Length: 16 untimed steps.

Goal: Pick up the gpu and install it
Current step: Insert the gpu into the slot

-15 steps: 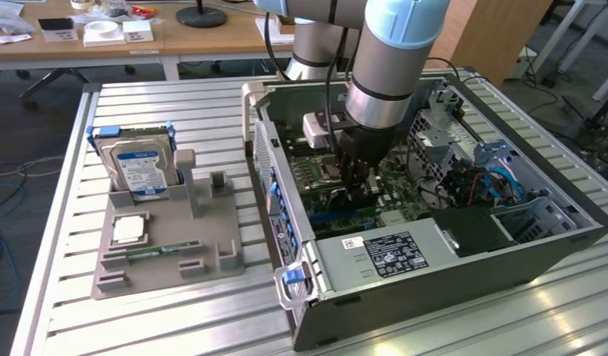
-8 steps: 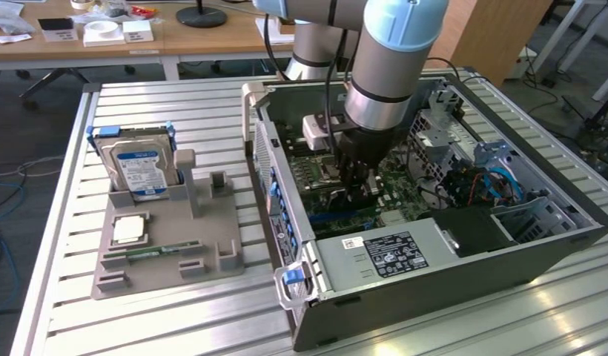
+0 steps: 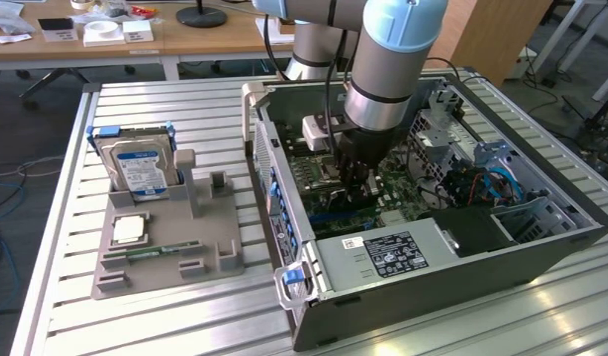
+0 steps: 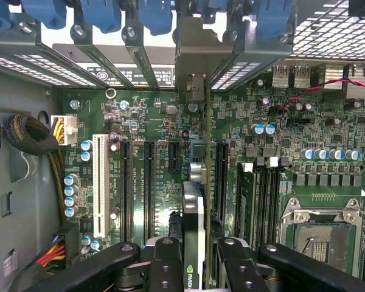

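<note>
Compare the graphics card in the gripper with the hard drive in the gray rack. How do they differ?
The graphics card is inside the open computer case, over the motherboard; the hard drive stands in the gray rack outside it. The gripper clamps the card; nothing touches the drive. The card looks thin; the drive is thick with a blue-white label. Both are upright, not lying flat.

Inside case point(image 3: 271, 174), tight: walled by power supply point(image 3: 383, 256) at the exterior view's lower centre, cables point(image 3: 487, 182) at its right. Flanking the gpu point(image 4: 193, 225) clamped in gripper point(image 4: 194, 258): bare slots point(image 4: 149, 182) one side, memory slots point(image 4: 261, 194) the other. Ahead, blocked by blue clips point(image 4: 103, 15). Clear overhead save for arm point(image 3: 388, 74). Open table point(image 3: 165, 104) at the exterior view's upper left, behind the hard drive point(image 3: 141, 167).
</note>
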Available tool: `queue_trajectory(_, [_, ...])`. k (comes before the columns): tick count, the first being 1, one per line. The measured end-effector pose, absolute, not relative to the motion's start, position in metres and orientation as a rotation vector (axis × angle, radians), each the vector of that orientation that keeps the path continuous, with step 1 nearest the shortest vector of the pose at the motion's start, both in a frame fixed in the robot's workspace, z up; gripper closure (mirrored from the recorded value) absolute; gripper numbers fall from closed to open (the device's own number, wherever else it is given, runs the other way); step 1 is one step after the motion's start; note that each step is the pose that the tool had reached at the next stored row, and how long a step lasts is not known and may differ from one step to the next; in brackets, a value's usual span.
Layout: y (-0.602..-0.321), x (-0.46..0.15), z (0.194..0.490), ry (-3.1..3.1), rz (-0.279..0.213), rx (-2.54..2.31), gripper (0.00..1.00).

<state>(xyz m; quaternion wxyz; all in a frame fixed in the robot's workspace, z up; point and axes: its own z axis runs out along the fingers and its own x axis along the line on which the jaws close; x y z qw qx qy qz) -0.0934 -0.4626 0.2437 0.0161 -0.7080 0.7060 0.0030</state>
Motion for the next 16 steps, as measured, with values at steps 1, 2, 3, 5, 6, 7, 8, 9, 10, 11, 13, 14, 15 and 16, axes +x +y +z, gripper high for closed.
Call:
queue_trajectory(1, [-0.4626,-0.0934,0.2437,2.195,0.009,-2.202,0.73])
queue_trajectory(2, [-0.4626,-0.0934,0.2437,2.195,0.009,-2.202,0.73])
queue_trajectory(3, [-0.4626,-0.0934,0.2437,2.195,0.009,-2.202,0.73])
queue_trajectory(5, [-0.4626,-0.0934,0.2435,2.196,0.009,-2.202,0.73])
queue_trajectory(6, [-0.4627,-0.0934,0.2434,2.196,0.009,-2.202,0.73])
queue_trajectory(7, [-0.4627,-0.0934,0.2434,2.196,0.009,-2.202,0.73])
queue_trajectory(8, [-0.4626,-0.0934,0.2433,2.196,0.009,-2.202,0.73])
queue_trajectory(9, [-0.4626,-0.0934,0.2432,2.196,0.009,-2.202,0.73])
queue_trajectory(10, [-0.4626,-0.0934,0.2433,2.196,0.009,-2.202,0.73])
queue_trajectory(11, [-0.4626,-0.0934,0.2432,2.195,0.009,-2.202,0.73])
queue_trajectory(13, [-0.4626,-0.0934,0.243,2.195,0.009,-2.202,0.73])
queue_trajectory(14, [-0.4626,-0.0934,0.243,2.196,0.009,-2.202,0.73])
queue_trajectory(15, [-0.4626,-0.0934,0.243,2.196,0.009,-2.202,0.73])
queue_trajectory(16, [-0.4626,-0.0934,0.243,2.196,0.009,-2.202,0.73])
